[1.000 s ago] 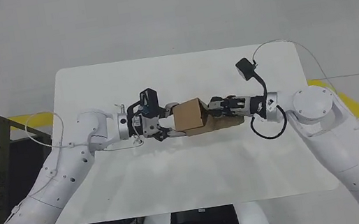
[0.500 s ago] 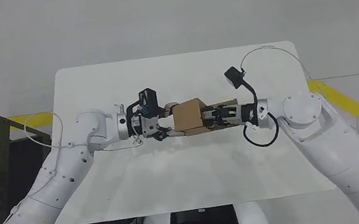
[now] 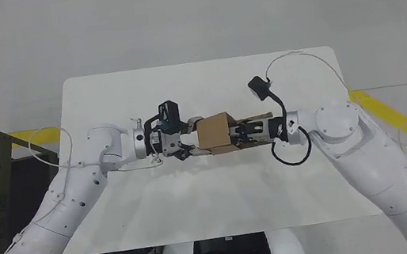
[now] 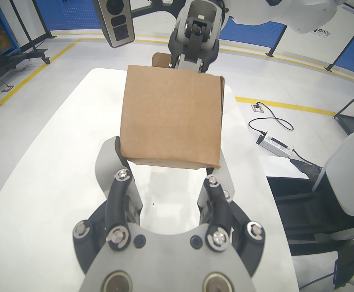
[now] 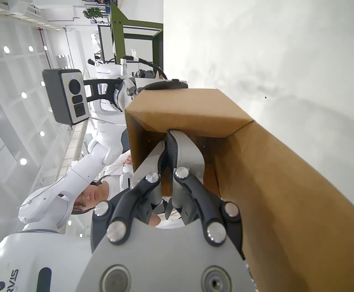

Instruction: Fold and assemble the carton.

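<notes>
carton [image 3: 214,131]: brown, held by left arm over mid counter [image 3: 222,196]; one end open | left claw [image 4: 166,159]: spread wide, clamping carton's near end by both sides | right claw [image 5: 168,146]: shut, empty, inside the open end

The brown cardboard carton [image 4: 171,116] is matt, uncoated paperboard, faintly fibrous on its faces and rough along its cut edges. The white rounded table [image 3: 222,196] has a smooth, slightly glossy top that gives a pale reflection under the carton. The left gripper [image 4: 166,163] has smooth pale plastic fingers [image 4: 106,163], matt black pads and links, a brushed grey metal plate and shiny metal screws. The right gripper [image 5: 167,143] looks the same.
</notes>
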Controlling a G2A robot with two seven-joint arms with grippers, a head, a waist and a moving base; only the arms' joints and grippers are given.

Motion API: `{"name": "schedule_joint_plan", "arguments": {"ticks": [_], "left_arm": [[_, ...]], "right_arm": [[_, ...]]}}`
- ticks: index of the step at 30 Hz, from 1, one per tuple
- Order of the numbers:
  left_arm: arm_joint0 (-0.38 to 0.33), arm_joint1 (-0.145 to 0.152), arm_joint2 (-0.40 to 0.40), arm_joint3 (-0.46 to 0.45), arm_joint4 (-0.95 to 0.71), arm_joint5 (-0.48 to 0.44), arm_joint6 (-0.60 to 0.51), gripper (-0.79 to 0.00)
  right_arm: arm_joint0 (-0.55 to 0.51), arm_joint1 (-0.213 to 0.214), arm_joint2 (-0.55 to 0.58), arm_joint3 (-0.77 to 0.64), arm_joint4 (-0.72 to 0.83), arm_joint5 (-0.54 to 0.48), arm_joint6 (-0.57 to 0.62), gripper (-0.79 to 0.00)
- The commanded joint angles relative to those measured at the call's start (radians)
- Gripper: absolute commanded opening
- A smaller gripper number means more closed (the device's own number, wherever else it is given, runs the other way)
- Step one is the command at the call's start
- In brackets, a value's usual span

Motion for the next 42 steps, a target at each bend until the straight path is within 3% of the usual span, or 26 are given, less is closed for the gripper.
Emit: {"name": "schedule_joint_plan", "arguments": {"ticks": [1, 10, 19, 25, 31, 33, 36, 42], "left_arm": [[-0.001, 0.000, 0.000, 0.003, -0.001, 0.000, -0.001, -0.542], [-0.005, 0.001, 0.004, 0.014, -0.004, 0.000, 0.003, -0.545], [-0.010, 0.002, 0.001, 0.016, -0.009, 0.000, 0.015, -0.548], [-0.009, 0.002, -0.001, 0.014, -0.009, 0.000, 0.035, -0.548], [-0.011, 0.001, 0.008, 0.015, -0.001, 0.000, 0.031, -0.554], [-0.014, -0.001, 0.015, 0.020, 0.001, 0.000, 0.020, -0.570], [-0.021, -0.005, 0.019, 0.035, 0.009, 0.001, 0.000, -0.656], [-0.028, -0.013, 0.023, 0.050, 0.005, 0.000, -0.020, -0.677]], "right_arm": [[-0.016, 0.007, 0.033, -0.015, -0.001, 0.003, 0.004, -0.785], [-0.127, 0.043, 0.220, -0.103, 0.011, 0.006, -0.019, -0.785], [-0.221, 0.063, 0.369, -0.050, 0.046, 0.025, -0.067, -0.785], [-0.209, 0.058, 0.302, 0.033, 0.057, 0.069, -0.033, -0.785], [-0.149, 0.038, 0.199, 0.086, 0.101, 0.018, -0.018, -0.785], [-0.133, 0.032, 0.175, 0.089, 0.118, 0.001, -0.018, -0.785], [-0.114, 0.026, 0.145, 0.084, 0.124, -0.013, -0.016, -0.785], [-0.084, 0.019, 0.092, 0.076, 0.089, 0.007, -0.011, -0.785]]}}
